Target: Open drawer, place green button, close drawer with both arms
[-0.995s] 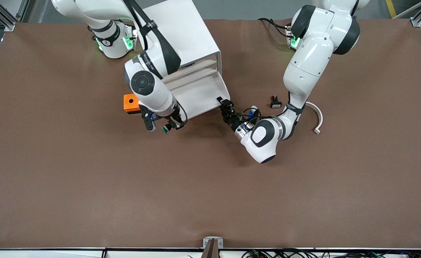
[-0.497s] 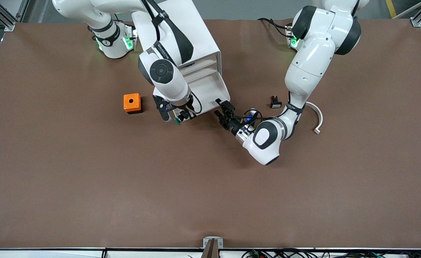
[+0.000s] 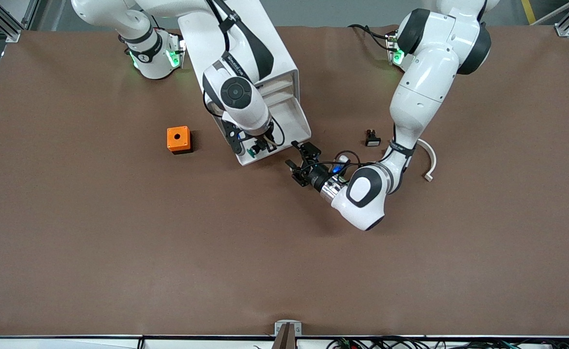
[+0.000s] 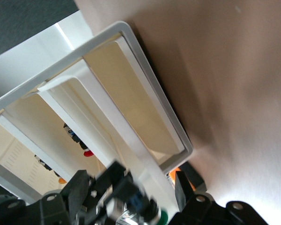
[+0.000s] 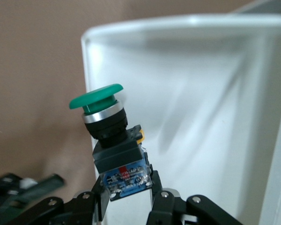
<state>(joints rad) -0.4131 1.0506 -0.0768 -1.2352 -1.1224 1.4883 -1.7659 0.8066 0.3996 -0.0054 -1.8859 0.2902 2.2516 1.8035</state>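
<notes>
A robotics lab: two white jointed arms (image 3: pixel 425 97) are bolted at the edge of a bench (image 3: pixel 119 252) covered in plain brown matting, aluminium framing (image 3: pixel 3 19) stands at its corners, and loose cable bundles (image 3: pixel 362 343) (unsheathed, tangled) lie along its front edge.

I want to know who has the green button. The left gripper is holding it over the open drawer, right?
Not quite: it is the right gripper, not the left one, that holds the button over the open drawer, as the right wrist view shows. The left gripper holds nothing, down by the drawer's front.
</notes>
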